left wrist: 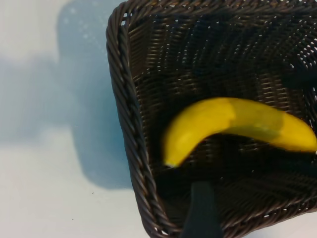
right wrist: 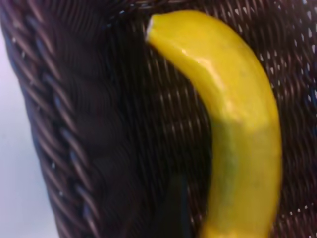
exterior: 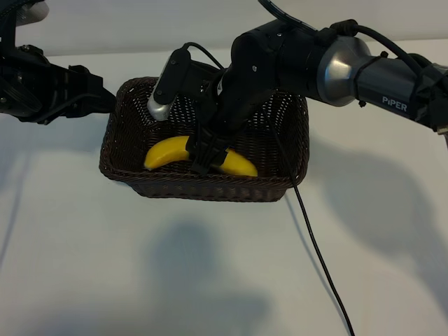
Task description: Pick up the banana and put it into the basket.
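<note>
Exterior view: banana (exterior: 168,152) lies on the floor of the basket (exterior: 294,133), close to the near wall, long axis running left to right, curve arching toward the far side. Left tip sits in the near-left part of the basket; right end (exterior: 241,168) points toward the near-right. Right gripper (exterior: 204,155) reaches down into the basket over the banana's middle, hiding that stretch; fingers apart, straddling the fruit, grip not evident. Left gripper (exterior: 105,98) hangs at the basket's far-left corner, outside the rim; fingers apart, holding nothing. Black cable (exterior: 315,245) trails from the right arm across the white worktop (exterior: 84,266), past the basket's near-right corner.
</note>
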